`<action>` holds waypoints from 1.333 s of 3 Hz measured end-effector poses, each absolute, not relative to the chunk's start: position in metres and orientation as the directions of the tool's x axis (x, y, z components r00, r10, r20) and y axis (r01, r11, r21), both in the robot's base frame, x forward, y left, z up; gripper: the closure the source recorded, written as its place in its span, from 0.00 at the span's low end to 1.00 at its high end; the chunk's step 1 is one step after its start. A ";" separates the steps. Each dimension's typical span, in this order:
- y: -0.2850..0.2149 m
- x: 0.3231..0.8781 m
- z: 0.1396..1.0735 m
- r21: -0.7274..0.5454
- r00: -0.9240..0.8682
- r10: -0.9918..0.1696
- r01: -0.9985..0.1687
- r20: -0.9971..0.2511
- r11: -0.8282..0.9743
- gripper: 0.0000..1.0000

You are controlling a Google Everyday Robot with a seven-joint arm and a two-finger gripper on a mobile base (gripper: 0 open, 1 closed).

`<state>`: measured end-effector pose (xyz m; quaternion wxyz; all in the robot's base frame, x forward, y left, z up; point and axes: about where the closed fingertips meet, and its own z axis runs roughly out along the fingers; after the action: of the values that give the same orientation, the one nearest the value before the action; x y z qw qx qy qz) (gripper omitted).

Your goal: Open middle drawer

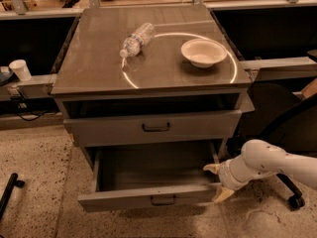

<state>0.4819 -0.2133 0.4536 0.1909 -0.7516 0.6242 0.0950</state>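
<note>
Starting nearest the camera: seeing the middle drawer (124, 198) hanging well out of the grey cabinet over the speckled floor (39, 182), with its small dark loop handle (163, 200) at the centre of the front and a wide plain grey tray showing behind it. Spotting the gripper (218, 182) at that drawer's front right corner, on the end of a white arm (267, 165) reaching in from the right. Reading the jaws as open, with the yellowish fingers (212, 168) spread apart, one tip over the drawer's right edge and the other down beside the right end of the front; not being able to tell whether they're actually touching the metal. Noticing, just above, the upper drawer (109, 130) sticking out only slightly, with its own dark handle (156, 127). Moving further back, catching a clear water bottle (137, 38) lying on its side on the cabinet top (163, 68), with a white bowl (203, 52) upright to its right, well apart. Making out a paper cup (20, 69) off on the left ledge.
</note>
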 end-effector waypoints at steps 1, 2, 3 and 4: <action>-0.210 0.477 0.450 -0.154 0.209 -0.902 -0.975 -0.378 -0.161 0.00; -0.202 0.467 0.441 -0.120 0.223 -0.901 -0.974 -0.372 -0.192 0.00; -0.192 0.450 0.439 -0.095 0.255 -0.905 -0.967 -0.341 -0.237 0.19; -0.195 0.436 0.442 -0.083 0.257 -0.905 -0.967 -0.340 -0.243 0.50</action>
<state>0.4362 -0.1947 0.4423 0.1387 -0.7804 0.5995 0.1112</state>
